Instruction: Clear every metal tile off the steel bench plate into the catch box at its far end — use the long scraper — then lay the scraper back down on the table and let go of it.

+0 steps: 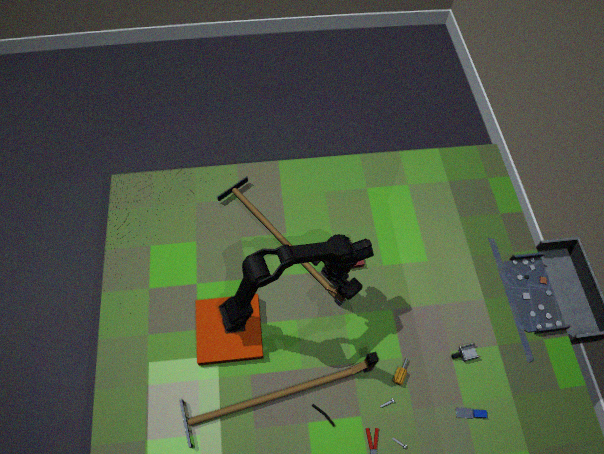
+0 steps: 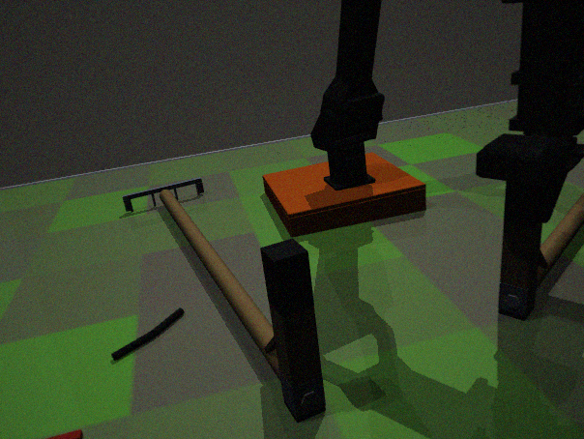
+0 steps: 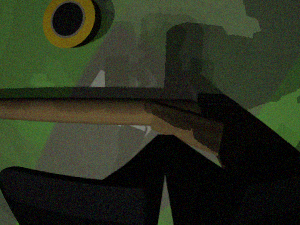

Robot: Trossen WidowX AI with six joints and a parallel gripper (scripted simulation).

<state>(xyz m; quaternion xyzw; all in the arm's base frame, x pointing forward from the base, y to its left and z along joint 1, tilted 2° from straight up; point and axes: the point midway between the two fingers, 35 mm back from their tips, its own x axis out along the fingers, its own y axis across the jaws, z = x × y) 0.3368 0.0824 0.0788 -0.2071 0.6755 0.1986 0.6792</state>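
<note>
A long wooden-handled scraper [image 1: 260,216] [image 2: 567,237] [image 3: 75,111] lies on the table, its solid dark blade [image 1: 233,189] at the far left end. An upright dark grip block [image 2: 517,290] stands at its near end. My gripper [image 2: 546,218] [image 3: 165,143] is shut and empty, low beside that block and the handle; whether it touches them I cannot tell. The steel bench plate [image 1: 512,288] at the right holds several small pale tiles, an orange piece [image 1: 543,280] and a dark one. The catch box [image 1: 572,285] adjoins its far side.
A second wooden-handled tool [image 1: 280,393] [image 2: 218,266] with an open-frame head lies nearer. A black rod [image 1: 323,415] [image 2: 147,335], yellow-handled tool [image 1: 400,375], grey tool [image 1: 468,353], blue-ended piece [image 1: 480,414] and red-handled pliers [image 1: 370,438] lie around. A yellow-rimmed ring [image 3: 48,24] lies beyond the handle.
</note>
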